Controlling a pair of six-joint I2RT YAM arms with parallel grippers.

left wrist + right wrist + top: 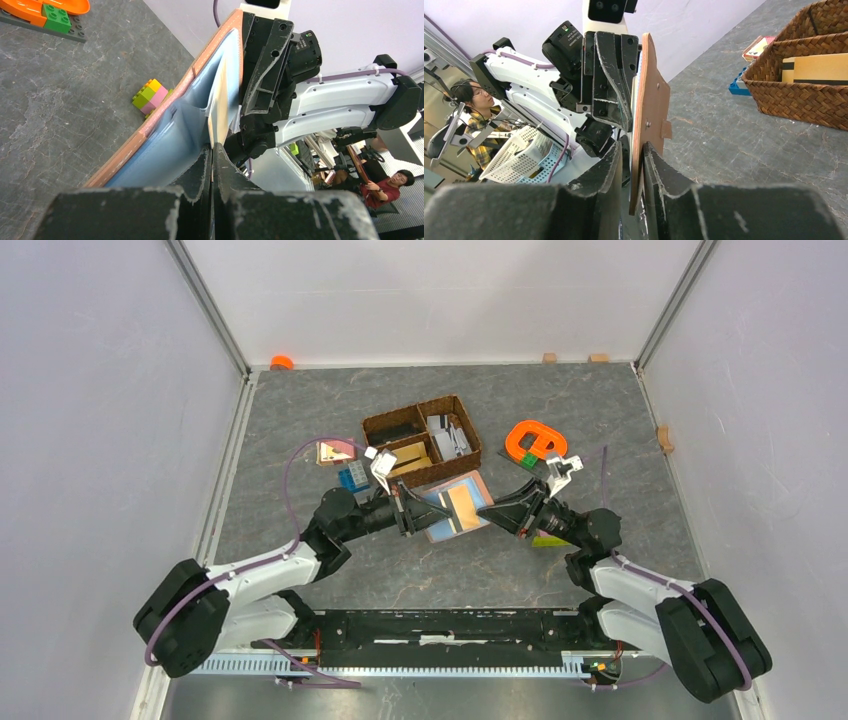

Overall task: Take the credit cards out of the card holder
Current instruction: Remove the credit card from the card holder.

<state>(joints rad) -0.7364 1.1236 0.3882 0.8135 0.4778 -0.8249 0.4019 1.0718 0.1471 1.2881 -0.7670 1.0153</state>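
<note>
Left claw point(212, 150) is clamping, and right claw point(643, 147) is slightly open around, the reddish-brown leather card holder point(651, 100); brown woven basket point(804, 100) is sitting just behind.

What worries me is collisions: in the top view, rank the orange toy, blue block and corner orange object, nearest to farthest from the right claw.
1. Orange toy, just beyond the right claw.
2. Blue block, across to the left.
3. Orange object, far-left corner.
</note>
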